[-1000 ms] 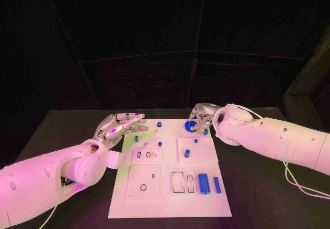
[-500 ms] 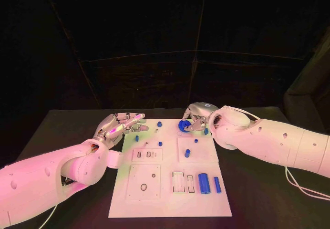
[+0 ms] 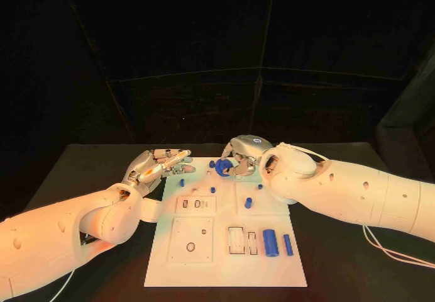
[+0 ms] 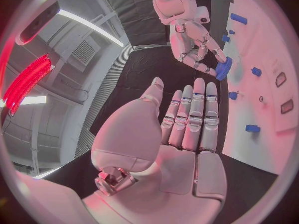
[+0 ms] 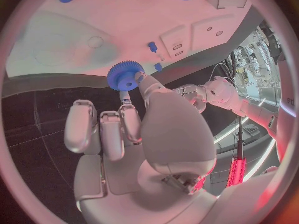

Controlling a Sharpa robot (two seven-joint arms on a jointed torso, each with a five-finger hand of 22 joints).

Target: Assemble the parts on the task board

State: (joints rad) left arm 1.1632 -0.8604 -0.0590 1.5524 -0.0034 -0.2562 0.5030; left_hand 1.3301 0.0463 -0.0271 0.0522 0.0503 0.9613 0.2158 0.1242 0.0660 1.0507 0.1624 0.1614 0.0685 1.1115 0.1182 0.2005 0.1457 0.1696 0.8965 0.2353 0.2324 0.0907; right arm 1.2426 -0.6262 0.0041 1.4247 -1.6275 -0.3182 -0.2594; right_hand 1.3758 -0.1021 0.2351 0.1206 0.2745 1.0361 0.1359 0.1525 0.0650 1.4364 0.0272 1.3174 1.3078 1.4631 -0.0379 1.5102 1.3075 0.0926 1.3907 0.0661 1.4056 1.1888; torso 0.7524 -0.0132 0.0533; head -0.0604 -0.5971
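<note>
Head view: right hand (image 3: 243, 155) pinches a blue gear (image 3: 224, 168) over the board's (image 3: 227, 267) far edge; its fingers partly hide the gear. Left hand (image 3: 156, 165) hovers beside the board, grip unclear.

Left wrist view: fingers straight, together, holding nothing.

Right wrist view: fingertips (image 5: 138, 77) pinch the gear.

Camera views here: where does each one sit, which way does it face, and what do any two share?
Head view: on the robot's head, looking down at the task board; both arms show.
Left wrist view: behind the left hand, facing the board's edge.
Right wrist view: behind the right hand, facing the board.
Shared: all three show the blue gear the right hand pinches.
</note>
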